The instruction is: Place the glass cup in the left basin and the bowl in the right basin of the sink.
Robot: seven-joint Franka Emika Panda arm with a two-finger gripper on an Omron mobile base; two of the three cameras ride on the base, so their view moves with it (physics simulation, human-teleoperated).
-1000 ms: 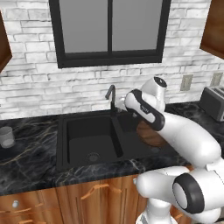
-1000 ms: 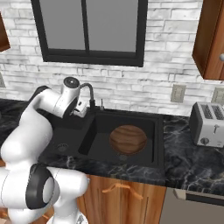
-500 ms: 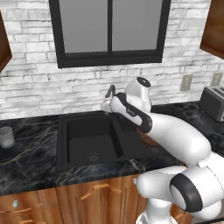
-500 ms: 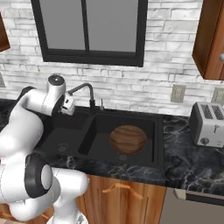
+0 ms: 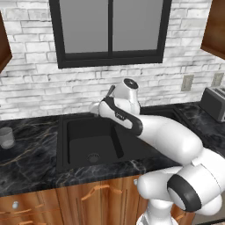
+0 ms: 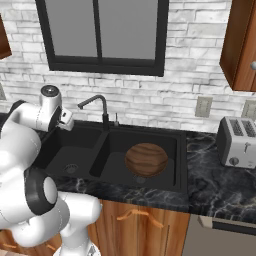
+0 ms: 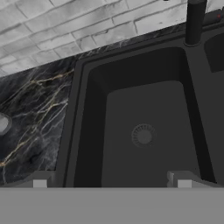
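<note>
Fingers (image 7: pixel 112 180) spread wide and empty over the left basin (image 7: pixel 144 131), I see the glass cup (image 5: pixel 6 137) well off leftward on the counter (image 5: pixel 30 162).

One sink (image 6: pixel 182 150) with two basins, a left basin (image 5: pixel 90 147) and a right basin (image 6: pixel 150 145), and one faucet (image 6: pixel 95 107). One bowl (image 6: pixel 146 160), one cup (image 5: pixel 6 137) and one toaster (image 6: pixel 238 141). Three wall outlets (image 6: pixel 202 106) and one window (image 6: pixel 102 32).
</note>
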